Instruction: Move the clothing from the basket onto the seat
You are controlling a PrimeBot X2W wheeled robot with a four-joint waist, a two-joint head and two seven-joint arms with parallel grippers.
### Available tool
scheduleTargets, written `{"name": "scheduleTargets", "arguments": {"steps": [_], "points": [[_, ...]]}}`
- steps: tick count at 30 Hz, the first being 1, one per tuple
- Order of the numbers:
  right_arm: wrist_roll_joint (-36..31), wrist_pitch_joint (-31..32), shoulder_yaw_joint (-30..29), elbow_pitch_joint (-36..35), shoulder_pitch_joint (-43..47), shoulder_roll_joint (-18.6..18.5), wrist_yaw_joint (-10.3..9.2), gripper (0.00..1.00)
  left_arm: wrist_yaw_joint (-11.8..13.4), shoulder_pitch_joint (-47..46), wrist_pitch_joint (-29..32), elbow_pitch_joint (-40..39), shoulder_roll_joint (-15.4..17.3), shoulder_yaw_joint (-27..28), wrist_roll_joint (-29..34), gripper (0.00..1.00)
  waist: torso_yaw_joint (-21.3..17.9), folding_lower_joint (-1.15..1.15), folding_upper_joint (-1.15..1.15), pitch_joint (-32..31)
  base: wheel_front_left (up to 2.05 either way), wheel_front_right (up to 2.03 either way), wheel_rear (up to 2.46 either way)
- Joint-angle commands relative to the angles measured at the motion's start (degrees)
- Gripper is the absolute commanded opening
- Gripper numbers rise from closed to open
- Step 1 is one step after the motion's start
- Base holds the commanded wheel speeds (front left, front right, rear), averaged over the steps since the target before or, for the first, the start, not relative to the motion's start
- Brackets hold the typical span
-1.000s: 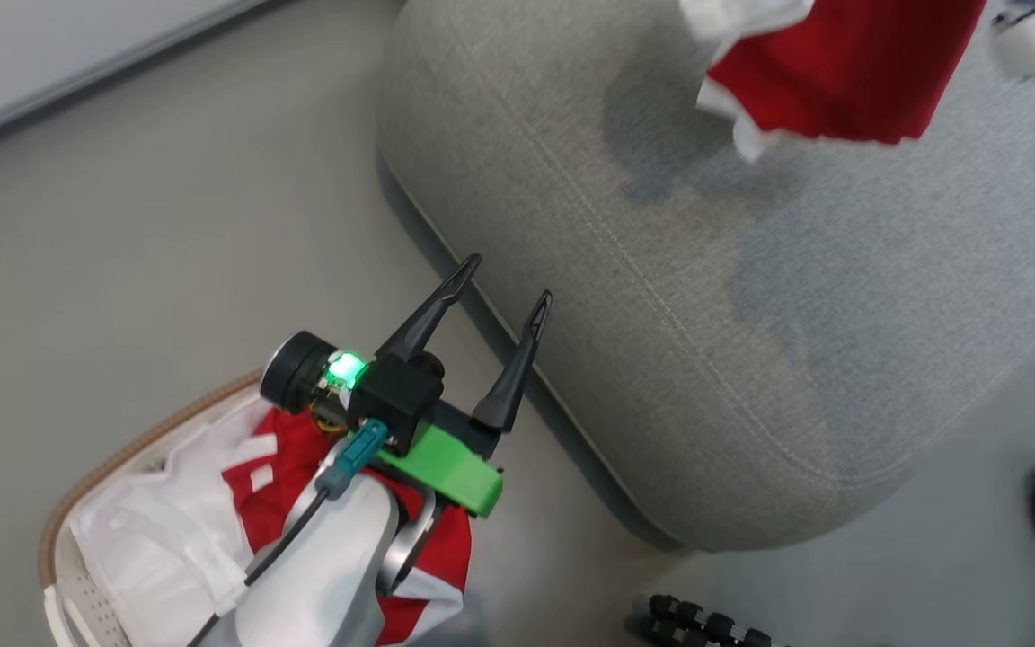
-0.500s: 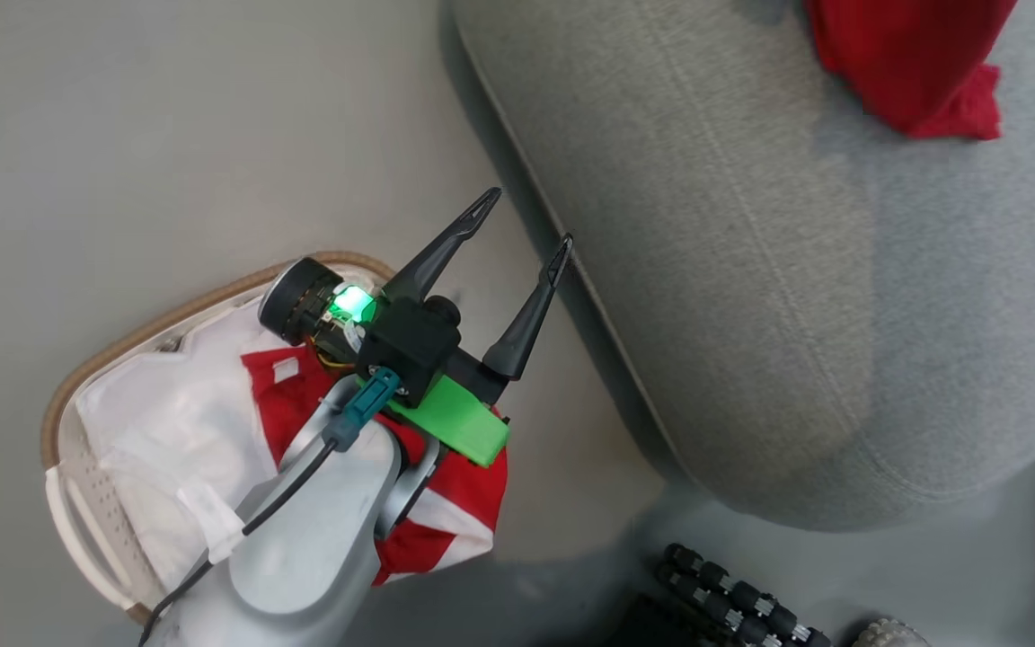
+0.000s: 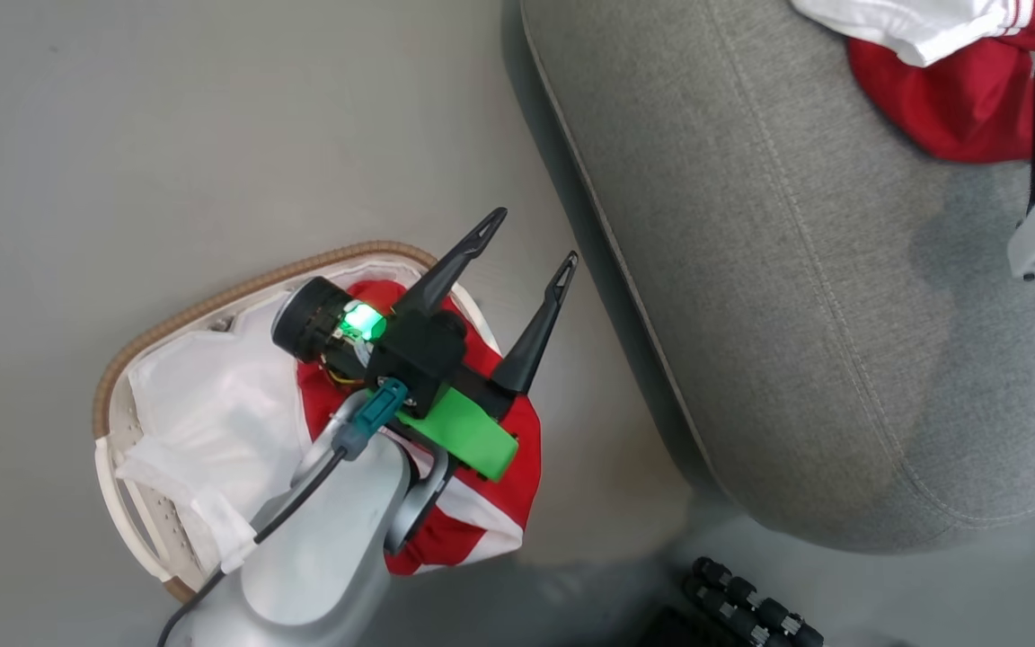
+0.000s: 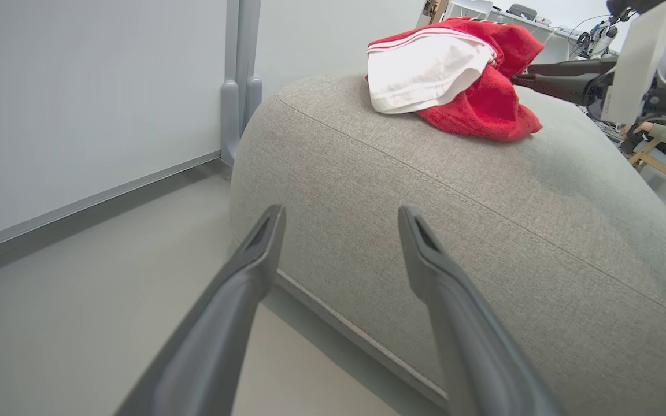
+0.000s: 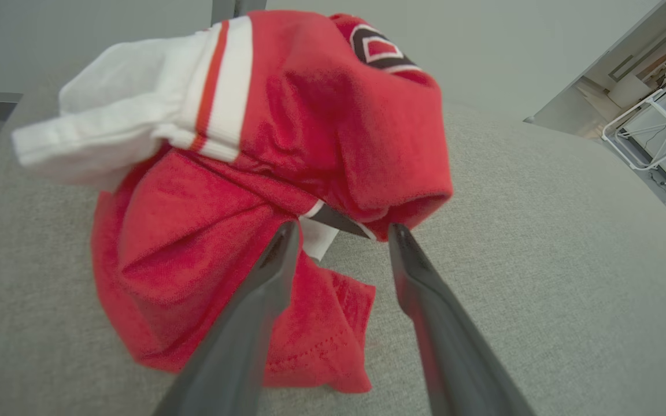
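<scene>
Red jersey [image 5: 321,133] lies heaped on the seat [image 5: 541,260]; right claw [image 5: 343,227] spread beside it, empty; left claw [image 3: 535,235] wide, empty, over basket [image 3: 252,286].

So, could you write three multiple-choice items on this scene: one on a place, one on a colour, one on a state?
1. The red jersey before the right pincer lies: A on the floor; B on the grey sofa cushion; C on a table.
2. The basket's woven rim is: A brown; B blue; C black.
3. The left pincer is: A shut on cloth; B shut on the rim; C open, empty.
Key: B, it rests on the cushion; A, the rim looks brown; C, its fingers stand apart, nothing between.
</scene>
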Motion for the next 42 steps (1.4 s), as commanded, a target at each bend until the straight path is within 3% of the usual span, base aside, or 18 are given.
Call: {"name": "scheduleTargets", "arguments": {"steps": [1, 10, 20, 30, 42], "points": [[-0.4, 0.0, -1.1, -0.7, 2.1, 0.2, -0.08, 1.00, -0.3, 1.0, 0.0, -0.1, -0.3, -0.1, -0.4, 1.00, -0.2, -0.01, -0.01, -3.0, 0.00, 0.00, 0.00], [-1.4, 0.0, -4.8, -7.4, 11.7, 2.4, -0.08, 1.00, -0.3, 5.4, 0.0, 0.3, -2.2, 0.8, -1.5, 1.00, -0.5, -0.01, -0.01, -12.0, 0.00, 0.00, 0.00], [0.5, 0.0, -3.1, -16.9, 17.6, 4.0, -0.08, 1.00, -0.3, 11.2, 0.0, 0.8, -3.7, 3.8, -1.6, 1.00, 0.6, -0.01, -0.01, -20.5, 0.00, 0.00, 0.00], [3.0, 0.0, 3.2, -23.2, 21.8, 6.9, -0.08, 1.00, 0.4, 16.5, 0.0, 1.8, -4.2, 13.8, 0.3, 1.00, 6.5, -0.01, -0.01, -25.4, 0.00, 0.00, 0.00], [3.1, 0.0, 7.9, -22.1, 25.0, 12.1, -0.08, 1.00, 4.1, 21.7, 0.0, 2.8, -4.3, 25.4, -0.1, 1.00, 14.4, -0.01, -0.01, -28.9, 0.00, 0.00, 0.00]]}}
